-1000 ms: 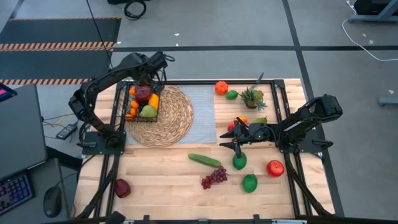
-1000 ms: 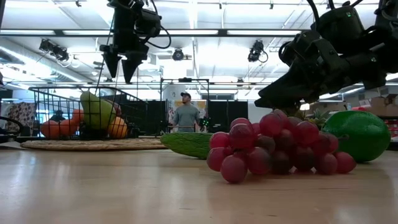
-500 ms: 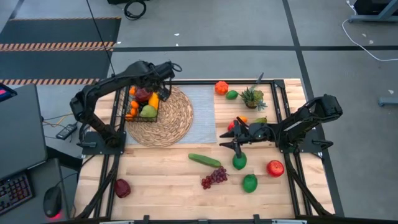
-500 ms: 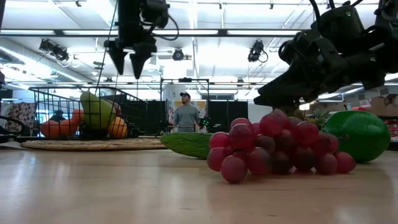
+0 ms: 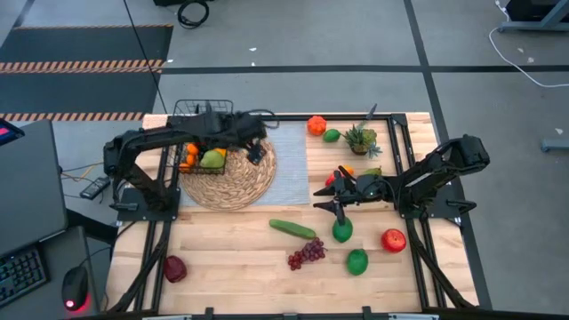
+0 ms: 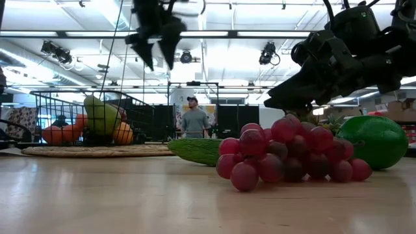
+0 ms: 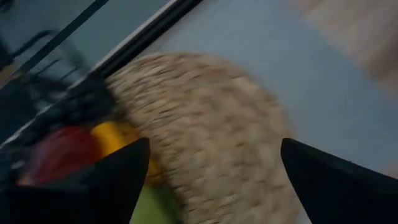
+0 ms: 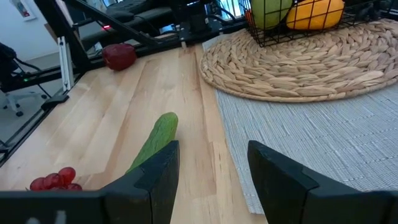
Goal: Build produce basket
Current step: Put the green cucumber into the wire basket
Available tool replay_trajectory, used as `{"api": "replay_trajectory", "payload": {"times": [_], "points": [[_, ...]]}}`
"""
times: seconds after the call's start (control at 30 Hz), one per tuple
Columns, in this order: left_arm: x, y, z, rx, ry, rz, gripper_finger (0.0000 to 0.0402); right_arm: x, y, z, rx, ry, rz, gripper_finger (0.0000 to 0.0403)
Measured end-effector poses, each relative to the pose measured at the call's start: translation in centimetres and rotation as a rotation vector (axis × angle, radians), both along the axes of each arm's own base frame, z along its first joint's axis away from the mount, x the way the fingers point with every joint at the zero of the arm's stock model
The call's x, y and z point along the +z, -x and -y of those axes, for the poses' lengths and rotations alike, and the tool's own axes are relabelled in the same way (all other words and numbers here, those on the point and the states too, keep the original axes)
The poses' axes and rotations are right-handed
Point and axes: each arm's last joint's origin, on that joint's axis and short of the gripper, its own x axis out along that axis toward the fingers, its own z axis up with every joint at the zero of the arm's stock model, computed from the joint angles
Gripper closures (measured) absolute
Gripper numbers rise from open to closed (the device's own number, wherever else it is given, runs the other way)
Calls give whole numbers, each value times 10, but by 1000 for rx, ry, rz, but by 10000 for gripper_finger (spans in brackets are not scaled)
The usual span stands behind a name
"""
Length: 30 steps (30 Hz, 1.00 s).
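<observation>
Left gripper [image 5: 255,151], fingers spread and empty, hangs over the round straw mat [image 5: 240,178], upper left of the high view, beside the basket [image 5: 201,153] holding produce [image 5: 212,159]. Right gripper [image 5: 336,201] waits half-spread, centre-right. Wooden table [image 5: 231,258]; a person [image 6: 194,121] stands behind.

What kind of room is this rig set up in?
Probably a robotics lab or workshop: an open hall with ceiling strip lights, a person standing behind the table, and a desk keyboard beside it.
</observation>
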Motion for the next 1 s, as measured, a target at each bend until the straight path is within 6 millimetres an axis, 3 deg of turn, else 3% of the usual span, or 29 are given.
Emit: {"api": "replay_trajectory", "payload": {"times": [0.13, 0.27, 0.57, 0.8, 1.0], "points": [[2, -20, 31, -79, -26, 124, 43, 0, 0, -1, 3, -15, 0, 207], [-7, -43, 64, -160, -72, 175, 45, 0, 0, -1, 3, -16, 0, 207], [-63, -88, 128, -306, -188, 132, 45, -1, 1, -7, 17, -20, -14, 207], [-102, -106, 148, -377, -174, 74, 45, -2, 2, -15, 23, -22, -20, 207], [-105, -114, 166, -481, -123, 149, 45, -5, 4, -21, 34, -21, -54, 207]]}}
